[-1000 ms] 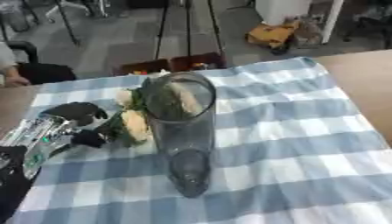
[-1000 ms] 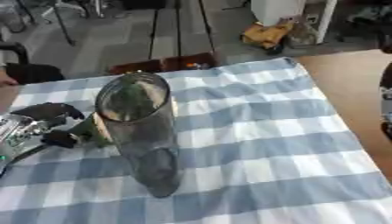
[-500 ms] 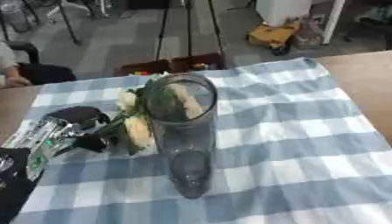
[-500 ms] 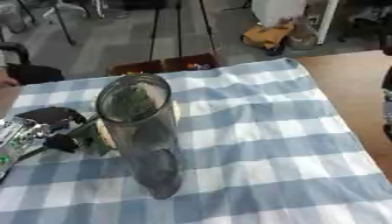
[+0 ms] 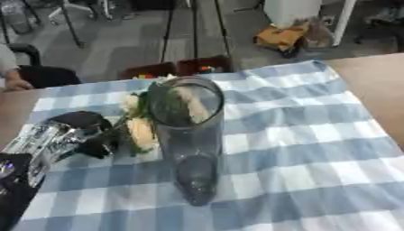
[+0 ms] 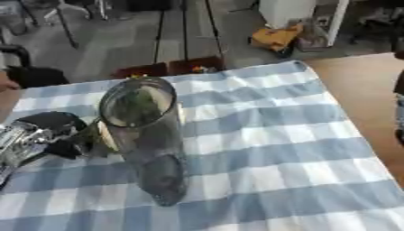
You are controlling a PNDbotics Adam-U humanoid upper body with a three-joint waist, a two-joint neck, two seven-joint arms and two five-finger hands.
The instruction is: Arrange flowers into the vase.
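Observation:
A tall clear glass vase (image 5: 192, 149) stands upright on the blue-and-white checked cloth (image 5: 315, 149), a little left of centre. Just left of it my left hand (image 5: 72, 135), black and silver, is curled round the stems of cream-white flowers (image 5: 141, 129) with green leaves. The blooms lie low beside the vase's wall, outside it, and some green shows through the glass. A dark part of my right hand (image 6: 398, 113) shows only at the right edge of the right eye view, over the bare wood.
Bare wooden tabletop (image 5: 378, 85) lies right of the cloth. Beyond the far edge stands a dark crate (image 5: 177, 70) on the floor, with tripod legs behind it. A seated person's arm (image 5: 12, 81) shows at the far left.
My left hand with the flowers has stayed in place beside the vase. The vase has not moved.

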